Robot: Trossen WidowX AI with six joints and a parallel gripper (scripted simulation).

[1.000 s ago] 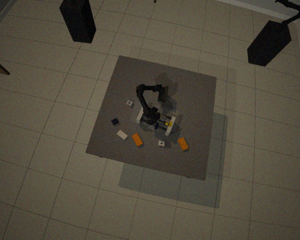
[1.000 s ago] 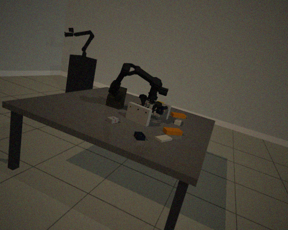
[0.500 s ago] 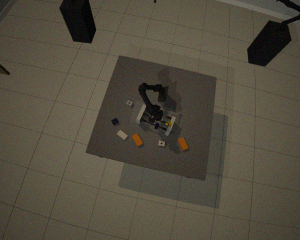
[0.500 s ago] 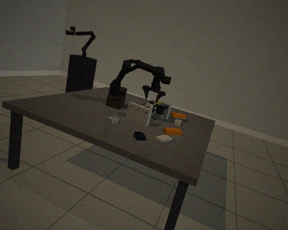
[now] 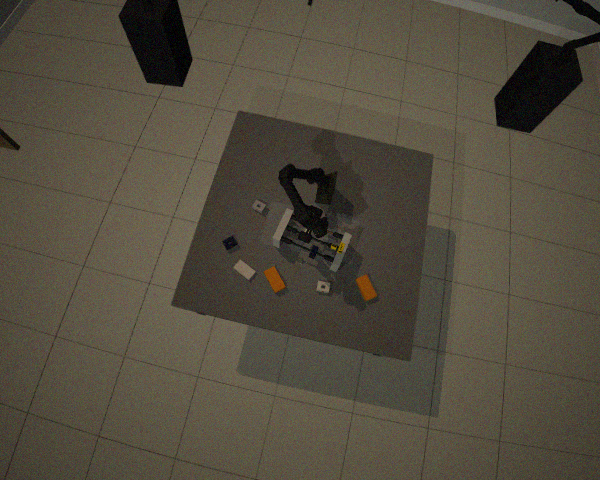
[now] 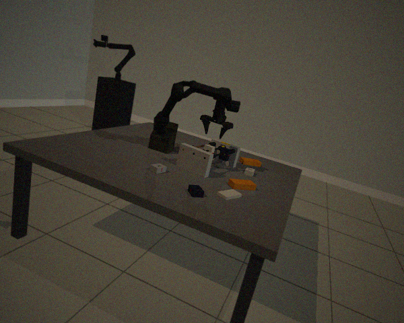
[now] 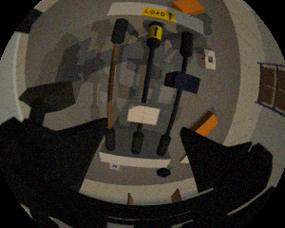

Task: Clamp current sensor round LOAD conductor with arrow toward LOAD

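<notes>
The current sensor, a pale box (image 7: 142,114) (image 6: 207,148), sits at the middle conductor (image 7: 148,71), near the end away from the LOAD marker (image 7: 159,14) (image 6: 225,142). The conductor runs into it from the marker side and shows again beyond it. No gap shows in its top face, but its latch and arrow cannot be made out. This conductor has a yellow sleeve (image 7: 155,32) with a black arrow toward the marker. My gripper (image 7: 145,127) (image 6: 213,136) is open and empty, above the sensor and clear of it, its fingers on either side in the wrist view.
A dark blue block (image 7: 182,82) sits on the right conductor; a brown conductor (image 7: 112,85) runs at left. White end plates (image 5: 283,227) (image 5: 340,253) hold the conductors. Orange blocks (image 5: 274,279) (image 5: 366,287), white blocks (image 5: 244,269) (image 5: 323,286) (image 5: 259,206) and a dark block (image 5: 232,243) lie around them.
</notes>
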